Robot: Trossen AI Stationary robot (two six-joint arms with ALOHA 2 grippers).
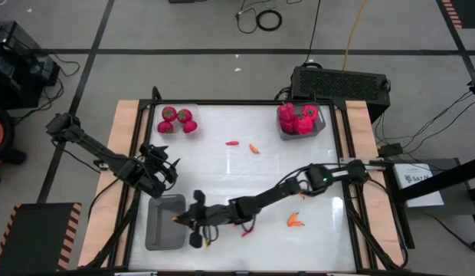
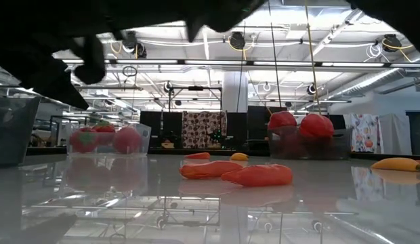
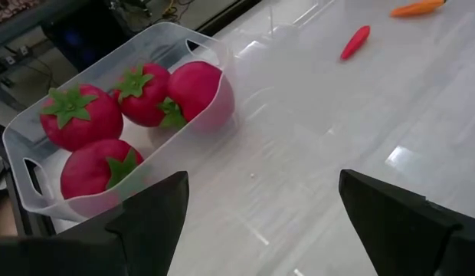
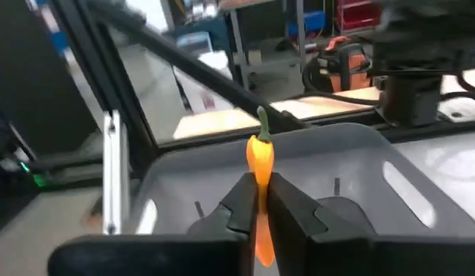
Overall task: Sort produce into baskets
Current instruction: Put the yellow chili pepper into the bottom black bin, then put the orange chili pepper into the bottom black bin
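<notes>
My right gripper reaches across the table's near part and is shut on a small orange chilli at the right rim of the grey basket near the front left. My left gripper is open and empty, hovering near the clear basket at the far left. That basket holds several round red green-topped fruits. A grey basket at the far right holds red bell peppers. Loose chillies lie on the table: a red one, an orange one, an orange one and a red one. My right gripper pinches the orange chilli's body between its two fingers. The green stem end sticks out past the fingertips. The fingers come roughly level from the table's right. The chilli is lifted clear, at the grey basket's right rim.
The right arm stretches across the near half of the table. The left arm comes in over the left edge. A black box stands beyond the far edge. The table's middle is bare.
</notes>
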